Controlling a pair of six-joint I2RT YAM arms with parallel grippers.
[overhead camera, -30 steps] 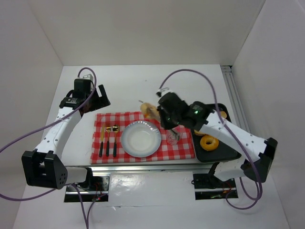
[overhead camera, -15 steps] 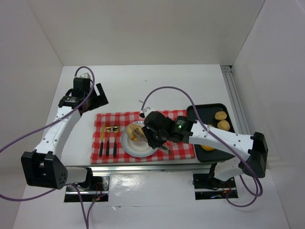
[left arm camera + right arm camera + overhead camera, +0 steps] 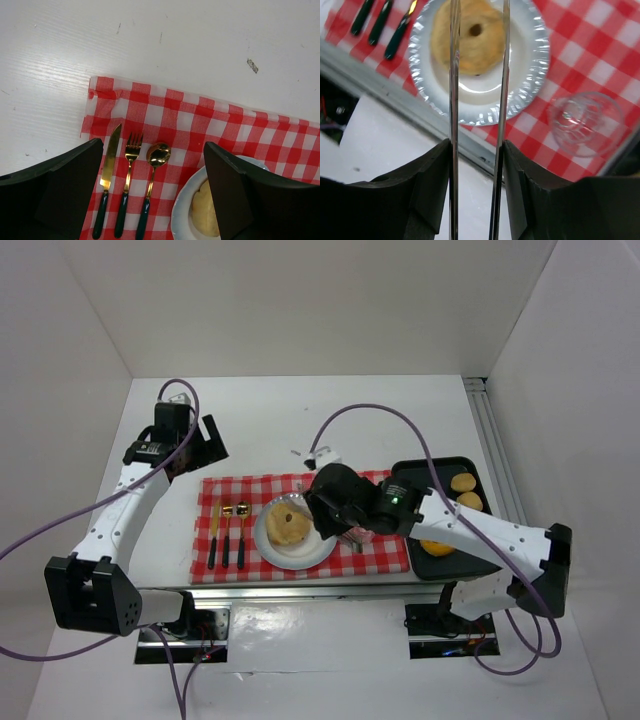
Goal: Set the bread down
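The bread (image 3: 288, 523), a pale golden ring with a hole, lies on the white plate (image 3: 316, 557) on the red checked cloth. In the right wrist view the bread (image 3: 470, 35) lies flat on the plate (image 3: 530, 85) between the tips of metal tongs (image 3: 454, 100). The tongs' two arms stand apart and do not squeeze it. My right gripper (image 3: 476, 145) is partly open on the tongs, above the plate's near right side (image 3: 330, 512). My left gripper (image 3: 152, 150) hangs open and empty over the bare table just beyond the cloth's far left corner.
A gold knife (image 3: 111, 160), fork (image 3: 131, 150) and spoon (image 3: 157, 155) lie left of the plate. A clear glass (image 3: 585, 122) stands on the cloth right of it. A black tray (image 3: 420, 472) at the right holds buns (image 3: 462, 482) and a donut (image 3: 438, 545).
My right arm carried the bread in the tongs from the cloth's far edge down onto the plate. The tongs have spread and the bread now lies free. The left arm barely moved.
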